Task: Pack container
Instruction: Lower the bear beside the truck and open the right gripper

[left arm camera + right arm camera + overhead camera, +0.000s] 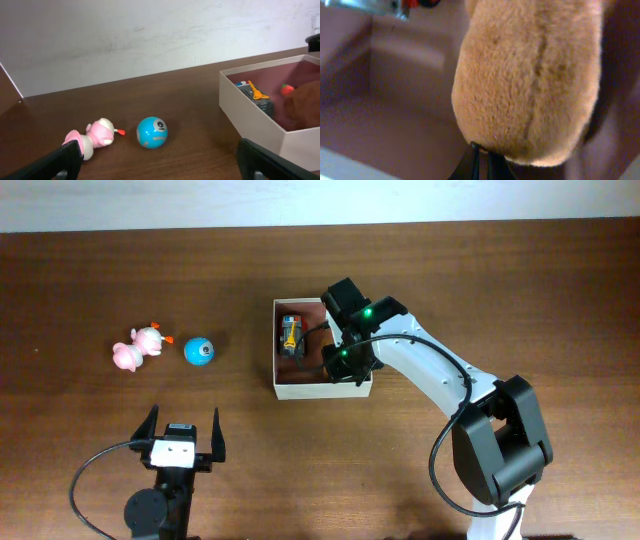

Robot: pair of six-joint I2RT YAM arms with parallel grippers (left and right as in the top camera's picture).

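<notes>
— How is the container made, and where is it set?

— One square, shallow container (320,388), cream-walled and reddish-brown inside, is set mid-way along the wooden table (520,270). A furry tan plush toy (530,80) is pinched inside it by the right gripper (483,161), whose fingers are drawn narrow. Part of the interior is hidden by that arm.

— And around it?

— One grey-and-yellow toy (290,335) is lodged inside. Two smooth toys are laid well to its left, a pink figure (138,348) and a round blue ball (199,352). The left gripper (184,422) is spread wide.

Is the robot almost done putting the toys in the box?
About halfway. A grey-and-yellow toy already lies in the container. The right gripper pinches a fuzzy brown toy inside it. The pink toy and blue ball wait outside; the left gripper is open.
</notes>
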